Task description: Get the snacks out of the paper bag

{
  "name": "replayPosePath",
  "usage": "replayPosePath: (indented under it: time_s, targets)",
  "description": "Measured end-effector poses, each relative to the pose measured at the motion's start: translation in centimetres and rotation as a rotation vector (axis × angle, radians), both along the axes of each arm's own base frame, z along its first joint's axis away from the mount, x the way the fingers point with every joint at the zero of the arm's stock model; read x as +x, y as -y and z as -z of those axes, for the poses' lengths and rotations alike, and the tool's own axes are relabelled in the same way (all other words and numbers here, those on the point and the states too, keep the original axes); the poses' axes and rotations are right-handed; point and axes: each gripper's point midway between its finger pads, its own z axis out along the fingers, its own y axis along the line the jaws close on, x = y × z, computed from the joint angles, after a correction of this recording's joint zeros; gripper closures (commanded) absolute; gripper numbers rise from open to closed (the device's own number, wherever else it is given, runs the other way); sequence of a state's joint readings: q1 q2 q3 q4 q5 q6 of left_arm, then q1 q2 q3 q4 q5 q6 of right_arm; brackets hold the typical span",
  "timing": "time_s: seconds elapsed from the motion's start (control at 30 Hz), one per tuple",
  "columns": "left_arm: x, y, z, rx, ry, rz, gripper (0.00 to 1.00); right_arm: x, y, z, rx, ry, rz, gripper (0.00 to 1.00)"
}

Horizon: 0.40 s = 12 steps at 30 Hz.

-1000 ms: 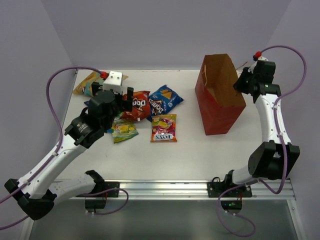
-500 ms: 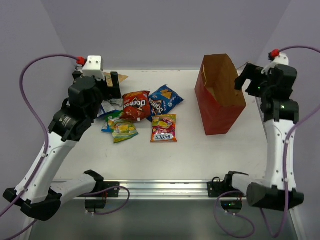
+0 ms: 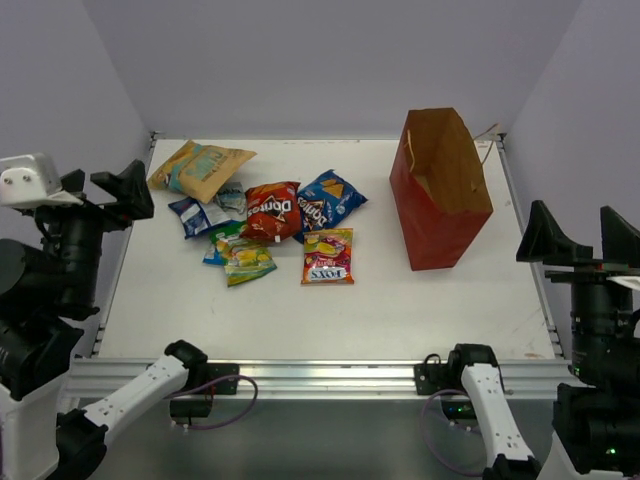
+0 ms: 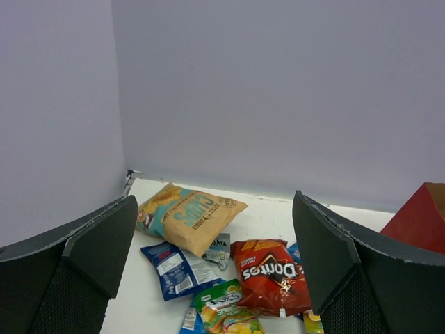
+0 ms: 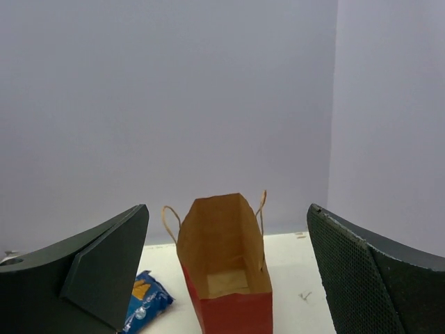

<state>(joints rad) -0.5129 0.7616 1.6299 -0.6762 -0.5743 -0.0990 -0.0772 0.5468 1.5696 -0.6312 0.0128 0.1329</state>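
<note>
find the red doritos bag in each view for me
Top external: red Doritos bag, left of centre.
Left wrist: bottom centre.
Right wrist: not in it.
Shared landmark: paper bag, right of centre from the top, at the right edge in the left wrist view, bottom centre in the right wrist view.

White surface (image 3: 400,310) boxed in by lilac walls (image 3: 330,60)
Plain matte walls rise at the top, left and right of the frame; an aluminium rail (image 3: 320,372) runs along the lower edge; light is soft and even.
</note>
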Motion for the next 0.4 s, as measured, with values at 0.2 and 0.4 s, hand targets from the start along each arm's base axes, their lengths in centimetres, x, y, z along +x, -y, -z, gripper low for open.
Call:
replayPosePath:
  time_s: [0.2,0.4]
  targets:
    - [-2.7,-1.7,-0.5,0.013,0.042,-0.01,0.0,-0.8,-0.4,1.5,-0.043,0.016,-0.037,0.01]
    - [-3.1,-2.8,0.2,0.055,0.015,-0.055,0.0,-1.8,-0.1,0.9,-0.063,0.061,-0.03,0.01]
